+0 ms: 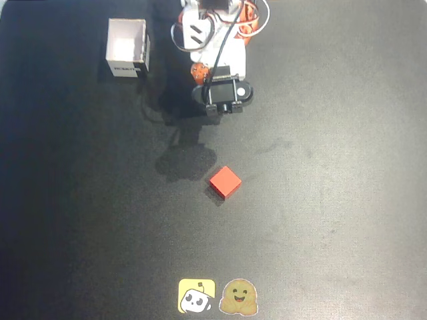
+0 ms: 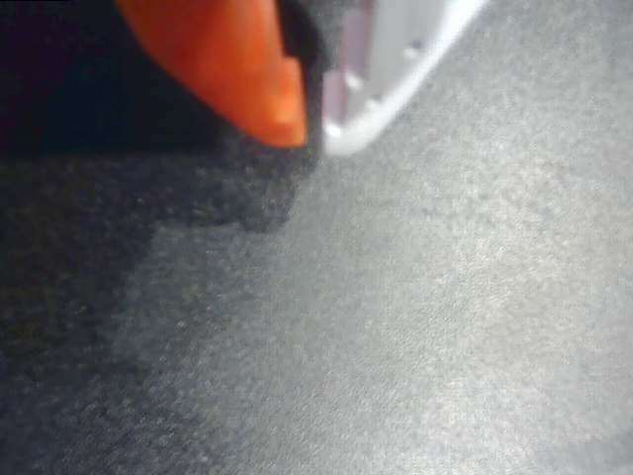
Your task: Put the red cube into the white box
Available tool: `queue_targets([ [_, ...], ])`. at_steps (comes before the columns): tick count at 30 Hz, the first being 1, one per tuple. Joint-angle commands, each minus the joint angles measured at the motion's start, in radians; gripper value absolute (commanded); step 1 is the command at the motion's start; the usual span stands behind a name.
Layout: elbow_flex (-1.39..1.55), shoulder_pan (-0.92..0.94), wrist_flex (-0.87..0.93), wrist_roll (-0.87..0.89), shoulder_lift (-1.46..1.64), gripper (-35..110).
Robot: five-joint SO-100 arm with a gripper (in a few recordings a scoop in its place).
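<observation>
The table (image 1: 333, 200) is a dark, matte surface. The arm (image 1: 217, 53) sits at the top centre of the overhead view, folded close to its base. The white box (image 1: 127, 48) stands upright, open side up, left of the arm. The red cube (image 1: 225, 182) lies on the table below the arm, well apart from the box. In the wrist view, the gripper (image 2: 315, 124) is clenched: orange and white fingertips nearly touch, holding nothing.

One red cube (image 1: 225, 182) – one white box (image 1: 127, 48) – two stickers (image 1: 218, 297)
</observation>
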Motion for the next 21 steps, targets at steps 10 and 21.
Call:
queue_targets([
  [10, -0.02, 0.017, -0.075, -0.137, 0.005, 0],
  [21, -0.261, 0.028, -0.189, -0.334, -0.348, 0],
])
